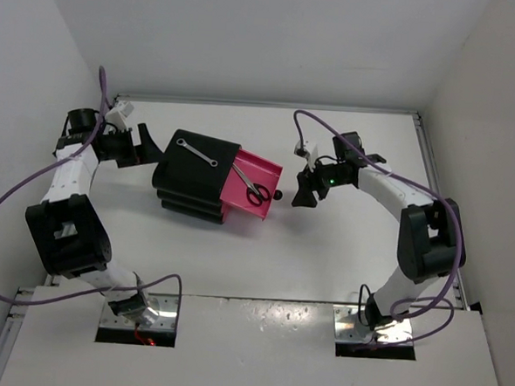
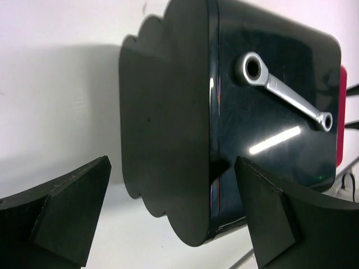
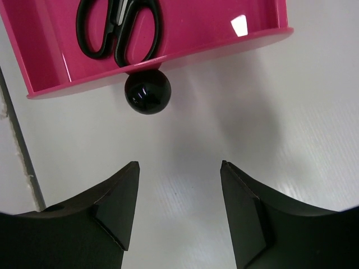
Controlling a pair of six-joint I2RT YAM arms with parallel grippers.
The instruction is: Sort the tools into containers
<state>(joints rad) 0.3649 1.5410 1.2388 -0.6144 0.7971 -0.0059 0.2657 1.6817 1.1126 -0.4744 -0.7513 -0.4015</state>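
Two empty: left gripper [image 2: 173,163] wide | right gripper [image 3: 179,165] part open | wrench [image 1: 196,152] atop drawer unit [image 1: 190,187] | scissors [image 1: 256,188] in drawer [image 1: 268,171]

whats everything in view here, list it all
drawer unit: one, black, centre-left of the table
drawer: one pulled open, magenta-pink, on the unit's side facing the right arm
knob: one, black, on the open drawer's front
scissors: one pair, black handles, inside the open drawer
wrench: one, silver, lying on top of the unit
table: one, white
left end effector: black, open, at the unit's back
right end effector: black, open, just short of the knob
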